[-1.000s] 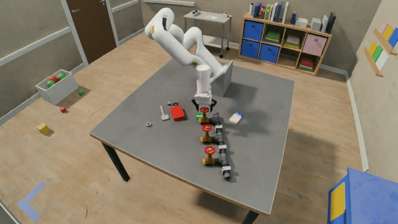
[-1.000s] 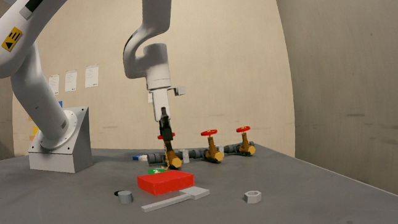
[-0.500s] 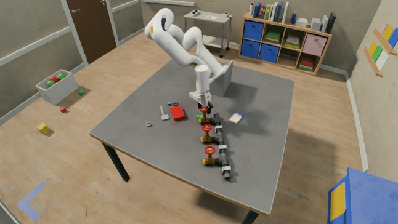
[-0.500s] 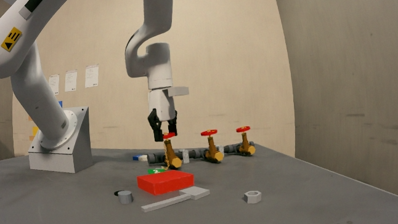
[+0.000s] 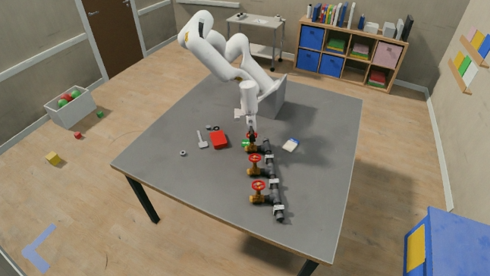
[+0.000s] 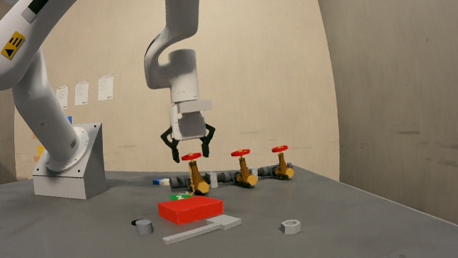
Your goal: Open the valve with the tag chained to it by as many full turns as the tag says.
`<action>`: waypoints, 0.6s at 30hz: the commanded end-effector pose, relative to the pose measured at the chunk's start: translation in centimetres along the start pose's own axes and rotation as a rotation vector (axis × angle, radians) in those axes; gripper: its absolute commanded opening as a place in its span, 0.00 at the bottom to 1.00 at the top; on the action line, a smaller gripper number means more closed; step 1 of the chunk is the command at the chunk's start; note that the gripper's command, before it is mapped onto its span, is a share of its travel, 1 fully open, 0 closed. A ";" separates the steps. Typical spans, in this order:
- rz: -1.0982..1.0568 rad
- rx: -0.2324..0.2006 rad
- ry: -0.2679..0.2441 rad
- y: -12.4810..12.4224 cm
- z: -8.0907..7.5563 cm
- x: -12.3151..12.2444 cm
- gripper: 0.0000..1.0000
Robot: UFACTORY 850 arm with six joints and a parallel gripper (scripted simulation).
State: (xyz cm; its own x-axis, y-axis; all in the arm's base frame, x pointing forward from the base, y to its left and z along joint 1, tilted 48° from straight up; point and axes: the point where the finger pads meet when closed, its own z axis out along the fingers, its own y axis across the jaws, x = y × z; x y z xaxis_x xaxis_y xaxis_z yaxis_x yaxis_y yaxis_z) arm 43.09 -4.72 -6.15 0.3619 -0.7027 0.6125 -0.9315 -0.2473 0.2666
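Observation:
Three brass valves with red handwheels stand on a dark pipe. The valve nearest the robot base has a chain down to a green tag lying on the table. The middle valve and the far valve carry no tag. My gripper is open, pointing down. Its fingertips stand on either side of the tagged valve's handwheel at rim height, apart from it.
A red block, a grey T-shaped tool, a grey nut, a grey cylinder and a black ring lie left of the valves. A white and blue block lies right of the pipe. The robot base stands behind.

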 end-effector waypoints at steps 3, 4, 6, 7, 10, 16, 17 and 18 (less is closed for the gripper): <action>0.342 0.083 0.045 -0.1 0.0 0.0 1.00; 0.374 0.091 0.050 -0.1 0.0 0.0 1.00; 0.403 0.101 0.055 -0.1 0.0 0.0 1.00; 0.403 0.101 0.055 -0.1 0.0 0.0 1.00; 0.403 0.101 0.055 -0.1 0.0 0.0 1.00; 0.403 0.101 0.055 -0.1 0.0 0.0 1.00; 0.403 0.101 0.055 -0.1 0.0 0.0 1.00; 0.403 0.101 0.055 -0.1 0.0 0.0 1.00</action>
State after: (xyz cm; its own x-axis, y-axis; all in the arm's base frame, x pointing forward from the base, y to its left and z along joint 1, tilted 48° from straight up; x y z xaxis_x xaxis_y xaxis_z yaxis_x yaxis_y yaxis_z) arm 43.08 -4.71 -6.16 -0.0297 -0.7211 0.6922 -0.9974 -0.0241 -0.0679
